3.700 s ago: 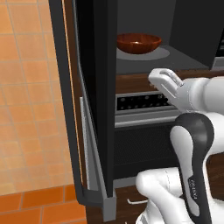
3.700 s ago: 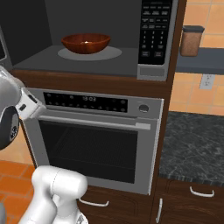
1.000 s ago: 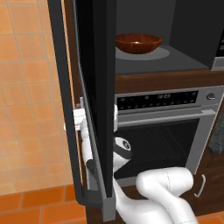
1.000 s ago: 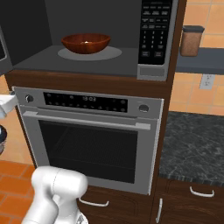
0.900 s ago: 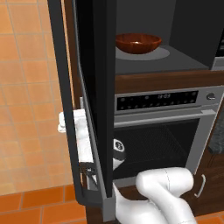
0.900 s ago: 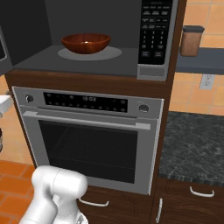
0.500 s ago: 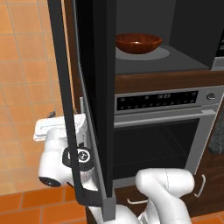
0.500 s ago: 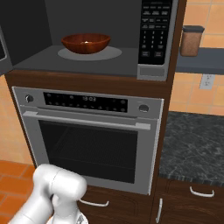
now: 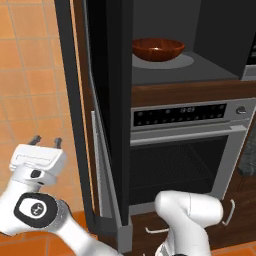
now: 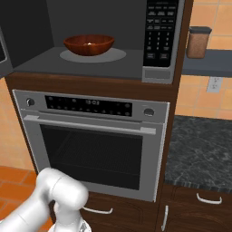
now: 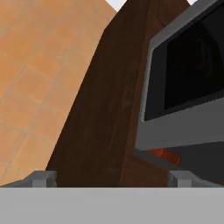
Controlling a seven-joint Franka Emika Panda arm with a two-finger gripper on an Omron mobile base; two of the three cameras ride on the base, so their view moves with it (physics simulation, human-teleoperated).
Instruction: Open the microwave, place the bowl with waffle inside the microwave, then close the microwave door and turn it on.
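End effector point(image 9: 45, 141) spread wide — empty, left of the microwave door point(image 9: 107, 120).

The open microwave door point(image 9: 107, 115) stands edge-on between the claw point(image 9: 45, 142) and the cavity.

The bowl point(image 9: 159, 49) sits inside the microwave point(image 9: 200, 60); the spread claw point(image 9: 45, 142) hangs left of the microwave door point(image 9: 107, 100).

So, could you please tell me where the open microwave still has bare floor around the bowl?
The microwave floor is bare right of the turntable, up to the control-panel side, and along the front lip. The bowl takes the turntable's middle; behind it the gap to the back wall looks narrow.
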